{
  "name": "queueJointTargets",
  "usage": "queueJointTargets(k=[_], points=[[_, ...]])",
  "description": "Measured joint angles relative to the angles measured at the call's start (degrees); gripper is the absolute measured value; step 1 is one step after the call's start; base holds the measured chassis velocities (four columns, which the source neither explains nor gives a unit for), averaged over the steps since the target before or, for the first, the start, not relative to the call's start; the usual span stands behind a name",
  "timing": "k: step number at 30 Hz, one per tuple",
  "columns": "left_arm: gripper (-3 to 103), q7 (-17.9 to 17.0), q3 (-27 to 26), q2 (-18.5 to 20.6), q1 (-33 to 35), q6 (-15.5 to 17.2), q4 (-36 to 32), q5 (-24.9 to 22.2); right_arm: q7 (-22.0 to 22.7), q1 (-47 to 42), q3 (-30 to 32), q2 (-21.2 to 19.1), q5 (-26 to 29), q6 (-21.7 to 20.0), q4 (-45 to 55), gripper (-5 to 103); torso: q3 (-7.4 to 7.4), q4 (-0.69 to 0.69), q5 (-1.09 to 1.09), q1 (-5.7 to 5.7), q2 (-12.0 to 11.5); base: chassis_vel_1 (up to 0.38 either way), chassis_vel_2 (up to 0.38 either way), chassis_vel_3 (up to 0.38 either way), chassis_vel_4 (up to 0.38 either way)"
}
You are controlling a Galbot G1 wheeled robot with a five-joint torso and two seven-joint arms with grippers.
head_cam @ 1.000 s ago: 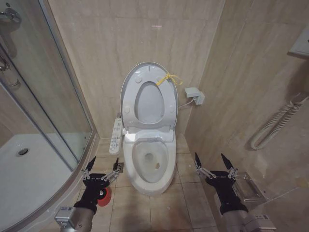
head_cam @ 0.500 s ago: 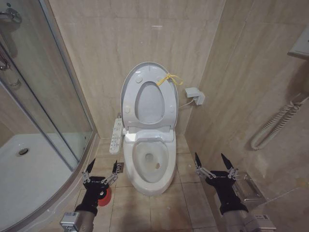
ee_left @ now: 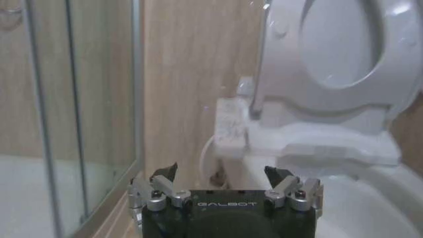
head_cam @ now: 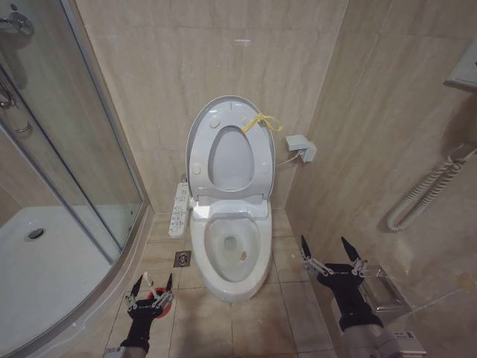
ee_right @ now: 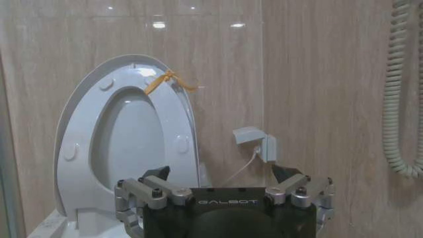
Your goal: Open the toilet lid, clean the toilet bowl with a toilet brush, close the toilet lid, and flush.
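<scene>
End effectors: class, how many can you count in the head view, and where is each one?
2. The left end effector hangs low over the floor tiles beside the shower, above a red plunger. The right end effector hovers right of the toilet bowl, near the wall.

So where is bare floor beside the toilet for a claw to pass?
Bare tile lies between the toilet bowl and the right claw, and ahead of the bowl's front. It is crowded on the other side: the left claw over a red plunger, against the shower wall.

A glass shower door (head_cam: pixel 67 142) stands left, a coiled hose (head_cam: pixel 428 190) hangs right, and a floor drain (head_cam: pixel 182 258) sits between tiles.
</scene>
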Motion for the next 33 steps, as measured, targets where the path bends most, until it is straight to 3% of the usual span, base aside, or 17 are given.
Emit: queueJointTargets(k=[2, 3, 7, 8, 15, 16, 33], points=[[98, -0.20, -0.35, 0.35, -1.10, -1.18, 2.42, -0.08, 0.00, 0.00, 0.00, 0.00, 0.00, 0.00, 0.00, 100, 0.00, -0.01, -0.02, 0.00, 0.00, 0.000, 0.000, 0.000, 0.000], [84, -0.17, -1.01, 1.02, -2.50, -2.55, 5.66, -0.01, 0.00, 0.00, 0.00, 0.00, 0.00, 0.00, 0.00, 100, 0.00, 0.00, -0.01, 0.00, 0.00, 0.000, 0.000, 0.000, 0.000], [84, 0.48, -1.54, 2.07, -4.31, -3.55, 10.17, -0.28, 0.00, 0.00, 0.00, 0.00, 0.00, 0.00, 0.00, 100, 0.00, -0.01, -0.01, 0.00, 0.00, 0.000, 0.000, 0.000, 0.000], [89, 0.74, -1.79, 2.14, -4.90, -3.95, 11.80, -0.02, 0.00, 0.00, 0.00, 0.00, 0.00, 0.00, 0.00, 100, 0.00, 0.00, 0.00, 0.00, 0.00, 0.000, 0.000, 0.000, 0.000], [89, 1.88, -2.08, 2.99, -8.92, -6.61, 19.18, -0.02, 0.00, 0.00, 0.00, 0.00, 0.00, 0.00, 0.00, 100, 0.00, 0.00, -0.01, 0.00, 0.00, 0.000, 0.000, 0.000, 0.000], [100, 2.22, -2.11, 3.41, -10.47, -7.49, 21.27, -0.09, 0.00, 0.00, 0.00, 0.00, 0.00, 0.00, 0.00, 100, 0.00, -0.01, -0.01, 0.00, 0.00, 0.000, 0.000, 0.000, 0.000], [100, 5.42, -0.80, 7.11, -20.94, -9.61, 35.90, -2.87, 0.00, 0.00, 0.00, 0.00, 0.00, 0.00, 0.00, 100, 0.00, 0.00, -0.01, 0.00, 0.00, 0.000, 0.000, 0.000, 0.000]])
